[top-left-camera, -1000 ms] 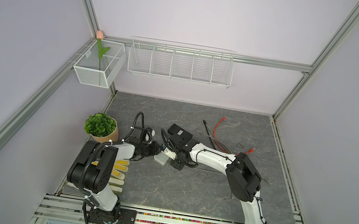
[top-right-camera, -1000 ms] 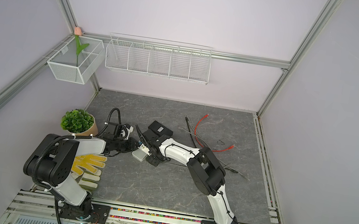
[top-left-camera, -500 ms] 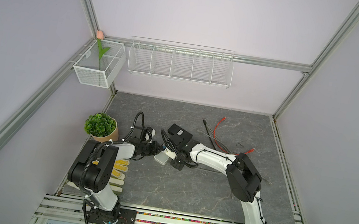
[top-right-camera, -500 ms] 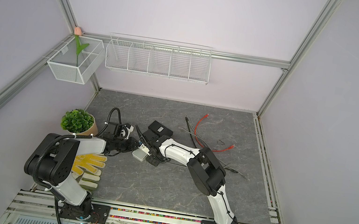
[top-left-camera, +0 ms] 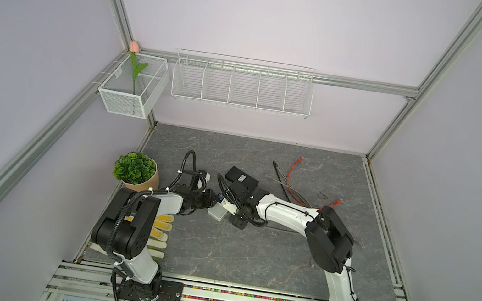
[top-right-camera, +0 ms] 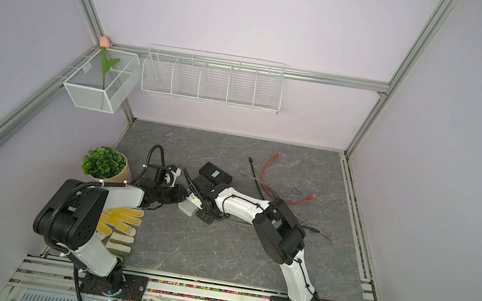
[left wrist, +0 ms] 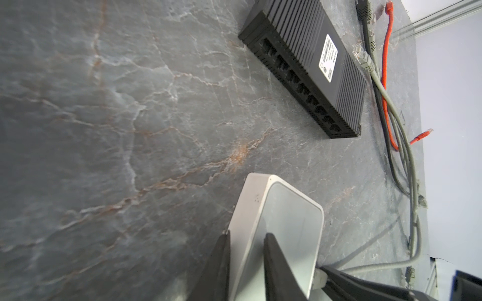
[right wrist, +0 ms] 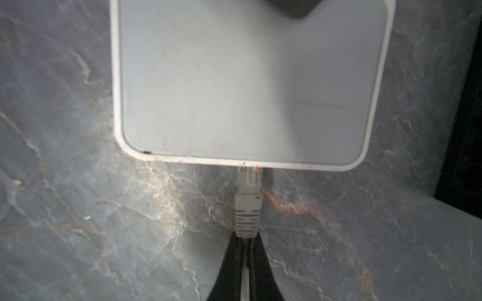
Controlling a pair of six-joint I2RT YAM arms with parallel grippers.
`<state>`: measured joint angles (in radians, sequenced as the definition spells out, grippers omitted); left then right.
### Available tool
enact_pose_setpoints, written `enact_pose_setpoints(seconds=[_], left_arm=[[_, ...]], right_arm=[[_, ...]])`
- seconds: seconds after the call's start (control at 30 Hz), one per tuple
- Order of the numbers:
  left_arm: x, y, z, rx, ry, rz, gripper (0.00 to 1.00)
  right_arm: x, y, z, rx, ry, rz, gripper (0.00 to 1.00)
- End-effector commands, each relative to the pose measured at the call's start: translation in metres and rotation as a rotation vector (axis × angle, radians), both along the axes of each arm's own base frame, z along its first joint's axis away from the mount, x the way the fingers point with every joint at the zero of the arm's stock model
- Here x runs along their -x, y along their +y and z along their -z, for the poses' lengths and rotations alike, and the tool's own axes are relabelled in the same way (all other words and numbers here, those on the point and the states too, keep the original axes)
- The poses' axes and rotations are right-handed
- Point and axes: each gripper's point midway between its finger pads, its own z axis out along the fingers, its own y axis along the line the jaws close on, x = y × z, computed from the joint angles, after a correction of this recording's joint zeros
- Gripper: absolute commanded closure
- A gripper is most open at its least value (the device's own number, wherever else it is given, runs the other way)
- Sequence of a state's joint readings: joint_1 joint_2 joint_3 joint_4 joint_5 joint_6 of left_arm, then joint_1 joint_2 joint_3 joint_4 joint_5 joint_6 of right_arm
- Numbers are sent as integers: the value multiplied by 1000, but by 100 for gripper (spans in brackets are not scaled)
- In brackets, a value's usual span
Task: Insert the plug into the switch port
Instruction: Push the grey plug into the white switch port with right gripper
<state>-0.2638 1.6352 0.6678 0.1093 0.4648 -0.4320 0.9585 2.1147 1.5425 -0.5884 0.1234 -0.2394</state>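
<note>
A white switch (top-left-camera: 217, 213) (top-right-camera: 189, 208) lies on the grey stone table between my two grippers. My left gripper (left wrist: 247, 235) (top-left-camera: 207, 204) is shut on one edge of the white switch (left wrist: 287, 216), one finger on each face. My right gripper (right wrist: 246, 241) (top-left-camera: 231, 211) is shut on the grey cable just behind the grey plug (right wrist: 247, 200). The plug's clear tip meets the side of the white switch (right wrist: 247, 78) at its port. How deep it sits is hidden. The plug (left wrist: 319, 278) also shows in the left wrist view.
A black multi-port switch (top-left-camera: 241, 179) (left wrist: 313, 65) lies just behind the grippers. Red cable (top-left-camera: 294, 180) and grey cables (left wrist: 407, 161) sprawl at the back right. A potted plant (top-left-camera: 135, 170) and a yellow glove (top-left-camera: 160, 230) sit by the left arm. Wire baskets (top-left-camera: 242, 87) hang on the wall.
</note>
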Motion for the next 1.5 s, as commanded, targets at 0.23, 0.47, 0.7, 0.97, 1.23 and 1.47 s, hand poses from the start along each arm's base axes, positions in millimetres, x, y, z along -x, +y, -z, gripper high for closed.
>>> enact_pose_setpoints(seconds=[0.23, 0.47, 0.7, 0.97, 1.23, 1.47], left_arm=[[45, -29, 15, 51, 104, 128, 78], [54, -33, 19, 63, 110, 145, 79], [62, -37, 19, 78, 110, 167, 79], [69, -43, 20, 95, 114, 194, 79], [77, -47, 26, 90, 132, 229, 79], [82, -49, 25, 86, 132, 257, 79]], right_arm=[[-23, 64, -50, -284, -113, -35, 94], [-29, 71, -56, -307, -136, -26, 94], [-36, 75, -54, -301, -153, -26, 94], [-47, 74, -50, -292, -172, -16, 93], [-54, 73, -61, -351, -197, -3, 94], [-52, 79, -78, -453, -190, -31, 94]])
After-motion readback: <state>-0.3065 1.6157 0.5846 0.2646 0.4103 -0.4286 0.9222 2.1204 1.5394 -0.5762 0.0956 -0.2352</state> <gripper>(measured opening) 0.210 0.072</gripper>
